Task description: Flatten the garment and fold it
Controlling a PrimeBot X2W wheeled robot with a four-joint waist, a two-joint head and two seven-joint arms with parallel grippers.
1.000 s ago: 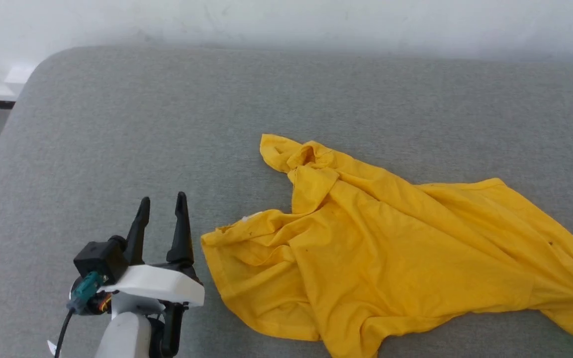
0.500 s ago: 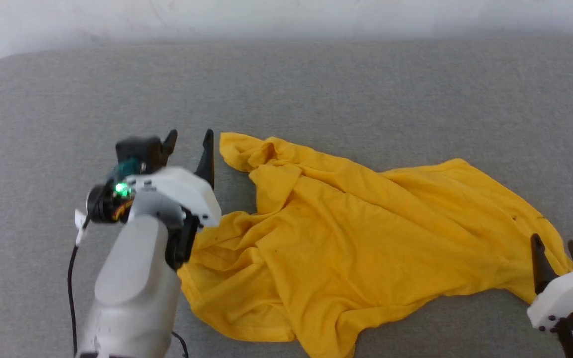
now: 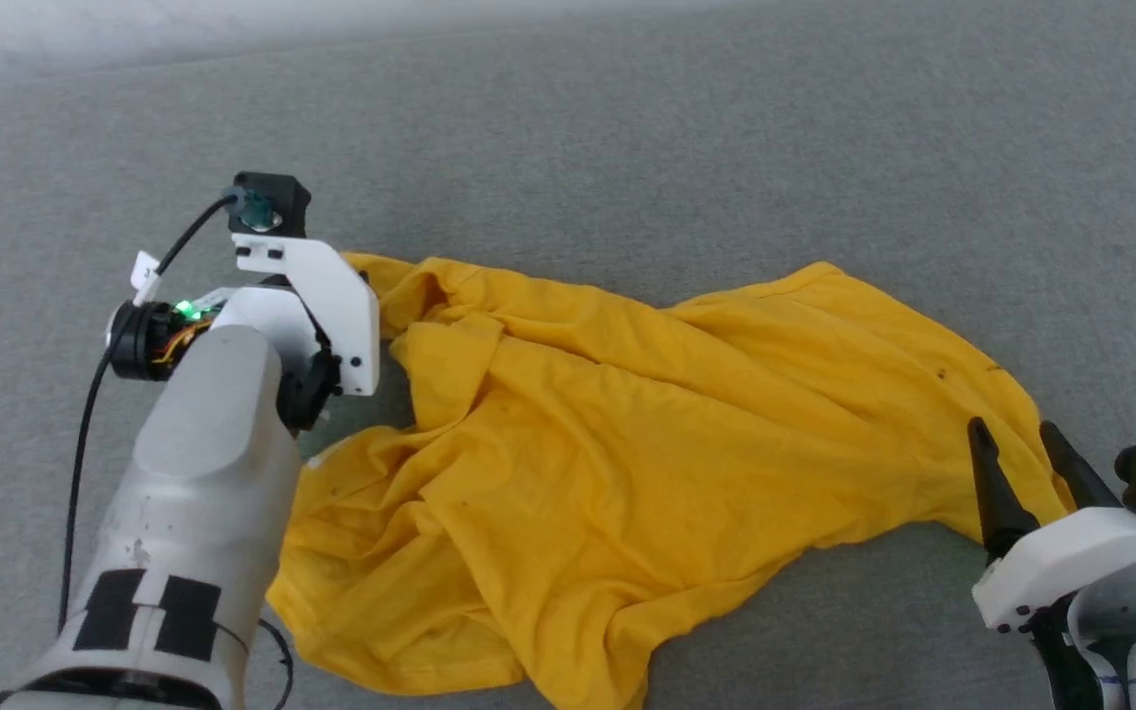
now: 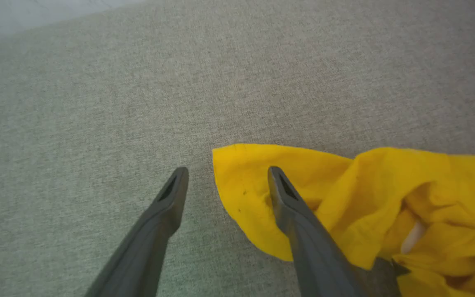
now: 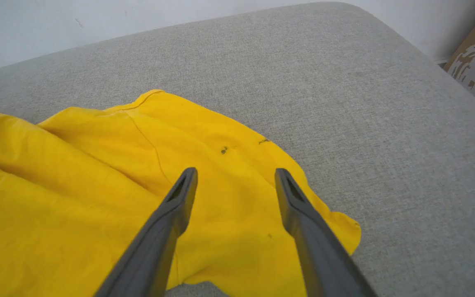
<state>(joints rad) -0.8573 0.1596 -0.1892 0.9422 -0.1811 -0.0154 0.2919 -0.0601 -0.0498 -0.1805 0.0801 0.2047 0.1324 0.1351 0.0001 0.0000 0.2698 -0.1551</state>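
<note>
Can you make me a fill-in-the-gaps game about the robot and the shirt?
1. The crumpled T-shirt is the colour ____.
2. It lies on a big ____ cushion.
3. The left gripper and the right gripper are both ____, holding nothing.
4. Each gripper has ____ dark fingers.

Missing words: yellow, grey, open, two.
</note>
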